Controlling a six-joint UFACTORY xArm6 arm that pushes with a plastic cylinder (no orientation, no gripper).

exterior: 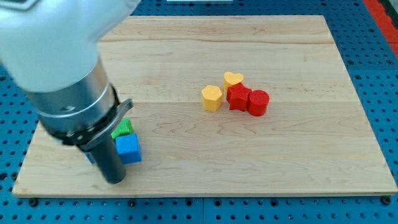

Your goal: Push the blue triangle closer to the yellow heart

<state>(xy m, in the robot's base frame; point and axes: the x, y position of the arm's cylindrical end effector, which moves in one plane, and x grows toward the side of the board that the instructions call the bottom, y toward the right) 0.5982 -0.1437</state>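
Note:
The yellow heart (233,79) lies right of the board's centre, touching a red star-like block (237,98). My tip (115,180) rests on the board near the bottom left corner. A small sliver of blue (91,158) shows just left of the rod; its shape is hidden by the arm, so I cannot tell if it is the blue triangle. A blue cube (129,149) sits right against the rod's right side, far to the left of the heart.
A green block (123,128) sits just above the blue cube, partly behind the arm. A yellow block (211,98) and a red cylinder (258,102) flank the red star. The wooden board's (280,162) bottom edge is close below my tip.

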